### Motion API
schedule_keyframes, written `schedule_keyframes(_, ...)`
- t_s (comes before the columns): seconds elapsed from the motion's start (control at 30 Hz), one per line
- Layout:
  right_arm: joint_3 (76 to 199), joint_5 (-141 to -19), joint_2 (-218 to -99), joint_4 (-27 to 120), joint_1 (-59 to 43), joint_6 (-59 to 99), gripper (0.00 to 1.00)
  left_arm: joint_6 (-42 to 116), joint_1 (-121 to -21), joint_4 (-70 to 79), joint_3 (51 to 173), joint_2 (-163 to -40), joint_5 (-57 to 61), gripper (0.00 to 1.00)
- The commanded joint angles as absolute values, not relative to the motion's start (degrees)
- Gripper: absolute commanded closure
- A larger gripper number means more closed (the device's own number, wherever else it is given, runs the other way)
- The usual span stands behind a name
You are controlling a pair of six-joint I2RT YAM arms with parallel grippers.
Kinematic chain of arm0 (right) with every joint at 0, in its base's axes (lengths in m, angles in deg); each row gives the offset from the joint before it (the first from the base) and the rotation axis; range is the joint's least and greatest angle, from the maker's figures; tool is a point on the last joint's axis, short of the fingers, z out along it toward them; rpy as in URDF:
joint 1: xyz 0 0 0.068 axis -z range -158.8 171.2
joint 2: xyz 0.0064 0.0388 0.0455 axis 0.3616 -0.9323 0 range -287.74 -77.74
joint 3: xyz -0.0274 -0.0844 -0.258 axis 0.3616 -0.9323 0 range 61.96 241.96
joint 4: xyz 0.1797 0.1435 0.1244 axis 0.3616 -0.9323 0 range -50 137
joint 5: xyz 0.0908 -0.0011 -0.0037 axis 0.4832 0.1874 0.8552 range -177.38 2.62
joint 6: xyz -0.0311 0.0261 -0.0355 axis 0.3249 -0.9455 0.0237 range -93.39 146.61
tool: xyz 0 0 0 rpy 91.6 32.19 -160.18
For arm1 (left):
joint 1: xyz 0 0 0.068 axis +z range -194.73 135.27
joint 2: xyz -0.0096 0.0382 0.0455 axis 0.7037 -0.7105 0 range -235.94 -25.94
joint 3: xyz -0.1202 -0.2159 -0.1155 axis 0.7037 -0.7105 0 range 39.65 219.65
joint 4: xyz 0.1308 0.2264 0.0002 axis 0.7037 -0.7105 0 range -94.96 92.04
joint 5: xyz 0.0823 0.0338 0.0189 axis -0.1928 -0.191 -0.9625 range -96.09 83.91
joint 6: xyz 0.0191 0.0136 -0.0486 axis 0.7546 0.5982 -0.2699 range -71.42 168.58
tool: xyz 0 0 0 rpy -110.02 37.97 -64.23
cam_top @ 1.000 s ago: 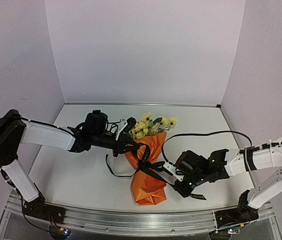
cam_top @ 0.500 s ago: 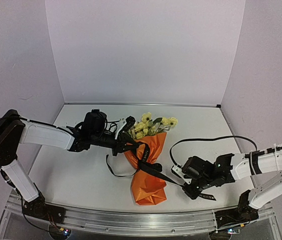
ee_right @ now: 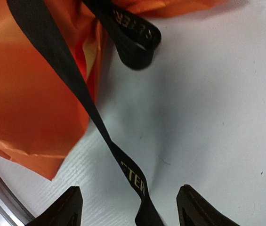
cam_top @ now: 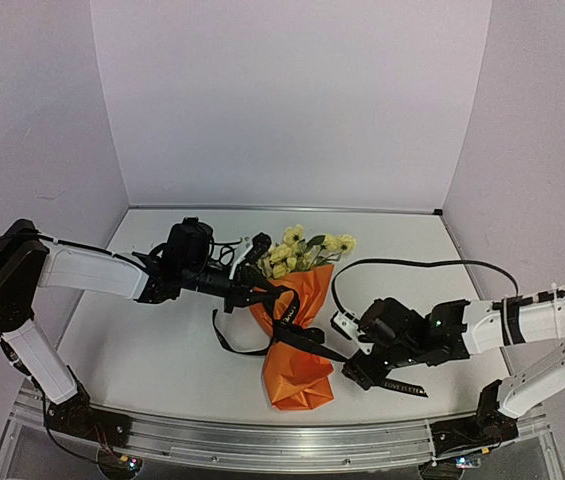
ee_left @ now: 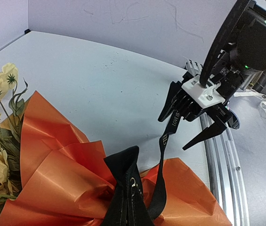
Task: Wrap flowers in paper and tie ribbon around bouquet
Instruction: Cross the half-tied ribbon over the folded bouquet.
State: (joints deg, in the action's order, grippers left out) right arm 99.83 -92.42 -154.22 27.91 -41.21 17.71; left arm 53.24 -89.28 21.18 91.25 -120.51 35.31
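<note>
Roughly near-far — bouquet [cam_top: 312,300], flowers [cam_top: 302,250] twd back

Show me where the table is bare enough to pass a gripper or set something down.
Bare table lies near-left, between the left arm and the front rail, and far-right, behind the right arm's cable up to the back wall. Crowded: the middle, where bouquet, ribbon, left gripper and right gripper cluster.

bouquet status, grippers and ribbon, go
Left gripper shut on ribbon, at the bouquet. Right gripper open, ribbon tail running loose through it. Bouquet wrapped, lying on table. Nothing in the way.
</note>
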Motion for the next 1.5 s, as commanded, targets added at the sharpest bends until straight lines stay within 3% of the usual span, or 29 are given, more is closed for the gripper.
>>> schedule_keyframes(0.0,106.34,-89.78,-157.49,33.51,-39.72,20.58,0.27,54.95,-89.11,21.91,92.34,-118.25,36.79,1.0)
schedule_keyframes(0.2,110.72,-72.99,-162.79,35.67,-31.97,15.94,0.4,55.19,-89.19,20.91,93.11,-118.35,36.87,1.0)
schedule_keyframes(0.37,111.93,-66.98,-164.45,35.9,-30.82,14.05,0.44,55.65,-89.24,19.59,93.62,-118.31,36.56,1.0)
schedule_keyframes(0.97,109.49,-66.62,-166.69,37.59,-30.82,13.1,0.54,55.79,-89.29,18.41,94.16,-117.82,36.08,1.0)
schedule_keyframes(1.07,109.43,-65.92,-167.09,37.76,-30.83,12.45,0.64,55.74,-89.29,18.29,94.21,-117.58,36.2,1.0)
schedule_keyframes(1.3,108.81,-65.85,-164.56,37.69,-30.82,9.65,0.99,56.63,-90.54,16.43,93.12,-115.32,36.82,1.0)
schedule_keyframes(1.47,109.6,-65.91,-162.58,35.2,-30.83,7.22,1.0,57.74,-93.63,14.61,89.97,-112.17,35.27,0.97)
